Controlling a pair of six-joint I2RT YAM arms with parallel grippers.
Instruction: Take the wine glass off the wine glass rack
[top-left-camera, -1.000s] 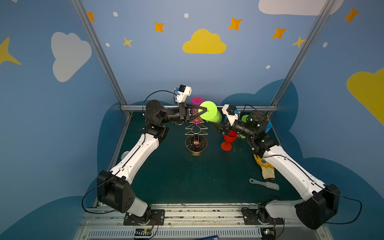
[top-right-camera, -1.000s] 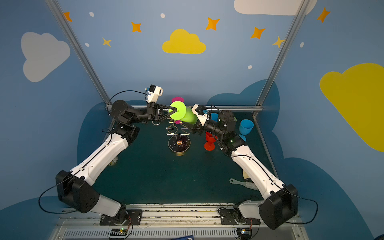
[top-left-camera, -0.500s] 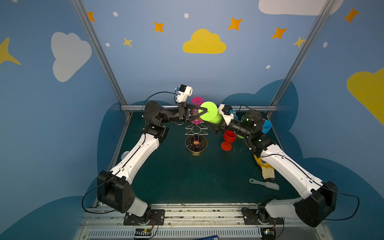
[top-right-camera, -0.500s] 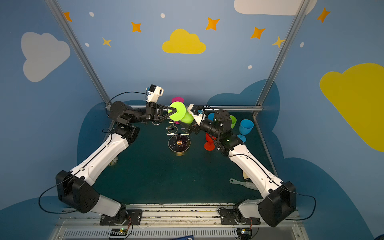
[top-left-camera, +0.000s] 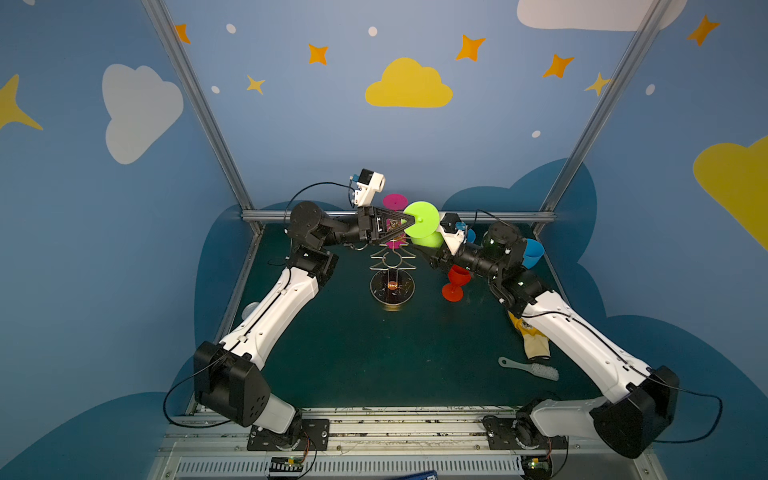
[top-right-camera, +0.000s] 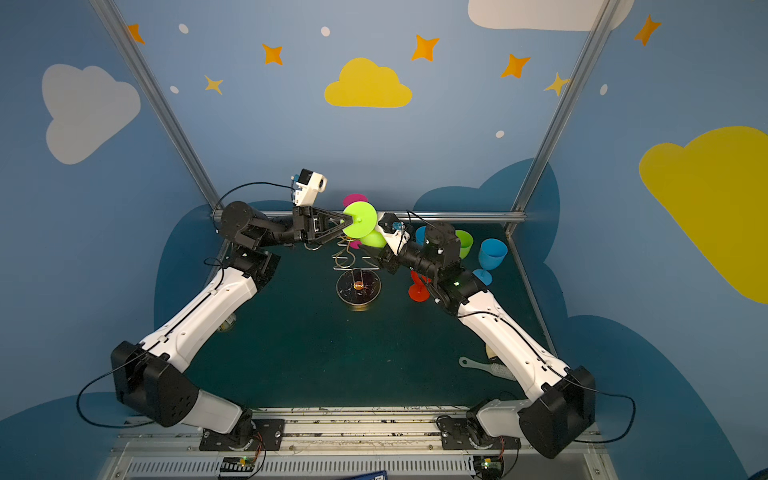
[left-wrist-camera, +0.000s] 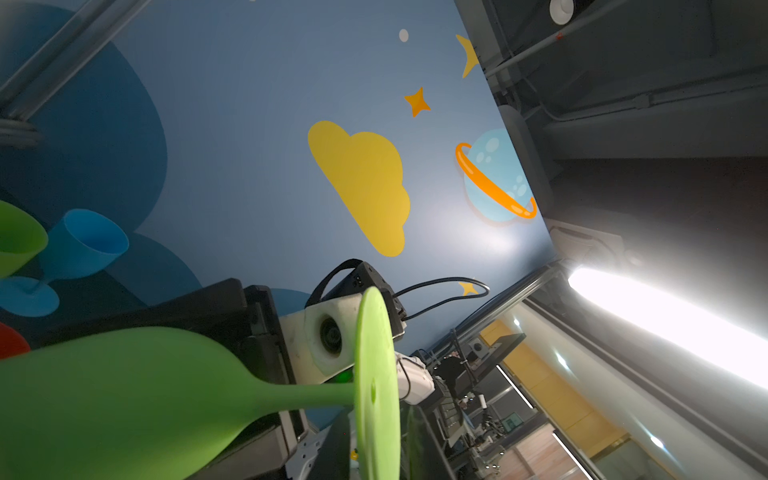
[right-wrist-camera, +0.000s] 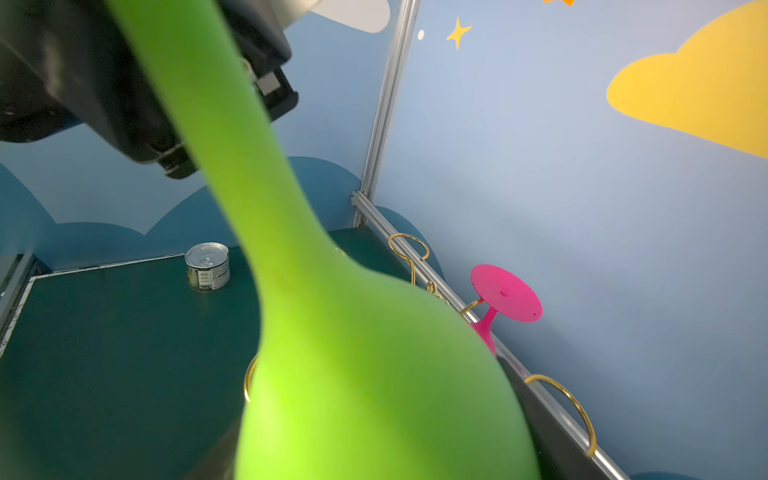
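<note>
Left jaws are touching the foot rim of the green wine glass (top-left-camera: 422, 218); cannot tell if still pinching. Glass is hovering beside the top of the wine glass rack (top-left-camera: 392, 266), already off it. Right jaws have just moved in and are clasping its bowl, handover underway.

The near middle of the dark green bench (top-left-camera: 374, 365) lay open. Farther back stood the tall gold wire rack (top-left-camera: 392, 291), a red plastic goblet (top-left-camera: 457, 276) right of it, a blue plastic goblet (top-right-camera: 492, 253) far right, a small tin can (right-wrist-camera: 207, 266) at left.
</note>
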